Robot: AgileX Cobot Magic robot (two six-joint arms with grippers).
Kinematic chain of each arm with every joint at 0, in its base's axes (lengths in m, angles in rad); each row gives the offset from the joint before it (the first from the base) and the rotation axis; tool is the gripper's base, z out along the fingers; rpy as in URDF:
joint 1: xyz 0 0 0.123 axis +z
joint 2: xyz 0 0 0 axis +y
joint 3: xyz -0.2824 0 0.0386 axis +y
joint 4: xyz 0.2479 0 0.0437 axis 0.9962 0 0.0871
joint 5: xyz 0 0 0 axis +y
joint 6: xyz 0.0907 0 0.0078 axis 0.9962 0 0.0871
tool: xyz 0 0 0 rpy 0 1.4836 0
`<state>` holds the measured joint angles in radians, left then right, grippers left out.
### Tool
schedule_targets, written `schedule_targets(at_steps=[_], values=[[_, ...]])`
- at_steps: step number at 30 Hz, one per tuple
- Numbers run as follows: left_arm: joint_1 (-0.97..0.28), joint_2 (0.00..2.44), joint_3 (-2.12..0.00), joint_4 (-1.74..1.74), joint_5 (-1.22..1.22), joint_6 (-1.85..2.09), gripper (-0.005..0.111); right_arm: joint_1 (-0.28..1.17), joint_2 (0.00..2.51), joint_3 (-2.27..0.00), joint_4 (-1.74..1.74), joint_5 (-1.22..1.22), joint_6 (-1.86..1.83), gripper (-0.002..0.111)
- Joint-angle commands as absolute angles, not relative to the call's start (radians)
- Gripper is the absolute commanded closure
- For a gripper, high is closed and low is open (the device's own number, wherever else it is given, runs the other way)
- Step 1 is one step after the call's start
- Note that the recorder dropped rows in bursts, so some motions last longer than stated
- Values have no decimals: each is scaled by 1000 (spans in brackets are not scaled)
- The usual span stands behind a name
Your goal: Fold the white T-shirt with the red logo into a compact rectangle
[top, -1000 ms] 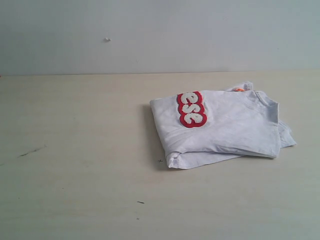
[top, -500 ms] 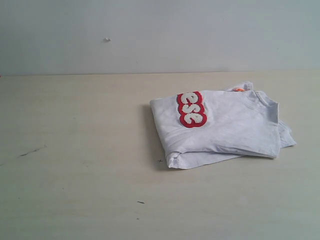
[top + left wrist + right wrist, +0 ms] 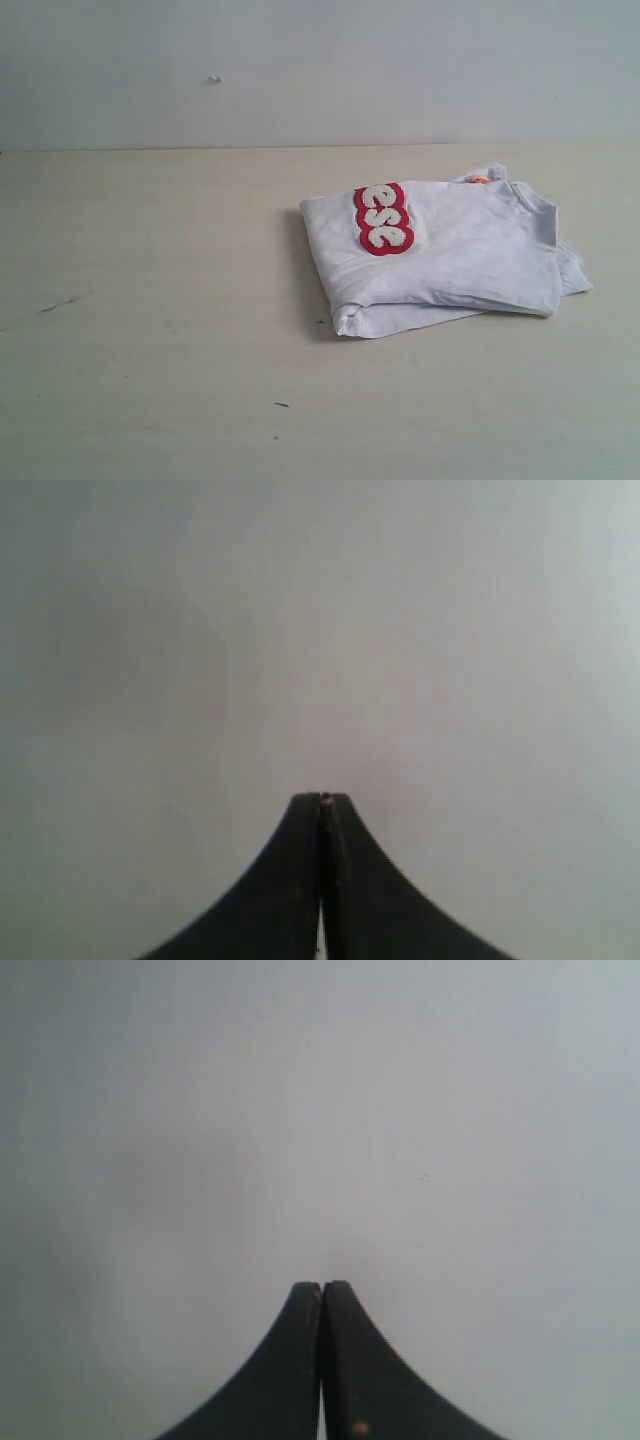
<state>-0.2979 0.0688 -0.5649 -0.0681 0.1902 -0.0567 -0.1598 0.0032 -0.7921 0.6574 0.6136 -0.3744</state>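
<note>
The white T-shirt [image 3: 450,255] lies folded into a rough rectangle on the pale wooden table [image 3: 150,300], right of centre in the exterior view. Part of the red logo [image 3: 382,218] shows on its upper left fold, running front to back. A small orange neck tag [image 3: 478,180] peeks out by the collar at the far edge. Neither arm appears in the exterior view. My left gripper [image 3: 321,800] is shut with nothing between its black fingers, facing a blank grey surface. My right gripper [image 3: 322,1286] is likewise shut and empty, facing plain grey.
A plain grey wall [image 3: 320,70] rises behind the table. Dark scuff marks [image 3: 62,301] sit on the tabletop at the left, and a small speck [image 3: 281,405] lies near the front.
</note>
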Motion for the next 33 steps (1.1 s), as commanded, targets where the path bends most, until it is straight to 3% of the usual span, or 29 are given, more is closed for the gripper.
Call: schedule_targets(at_steps=[1,8,25,33], values=[[-174,3,-507,-66,176,-60,107,-162,0,-785,658,611,-372,108],[-58,0,-463,-66,155,-60,107,-162,0,-785,658,611,-372,108],[-55,0,-13,-63,151,-57,107,-162,0,-785,659,613,-372,108],[-55,0,0,-63,244,-20,107,-162,0,-785,659,613,-372,108]])
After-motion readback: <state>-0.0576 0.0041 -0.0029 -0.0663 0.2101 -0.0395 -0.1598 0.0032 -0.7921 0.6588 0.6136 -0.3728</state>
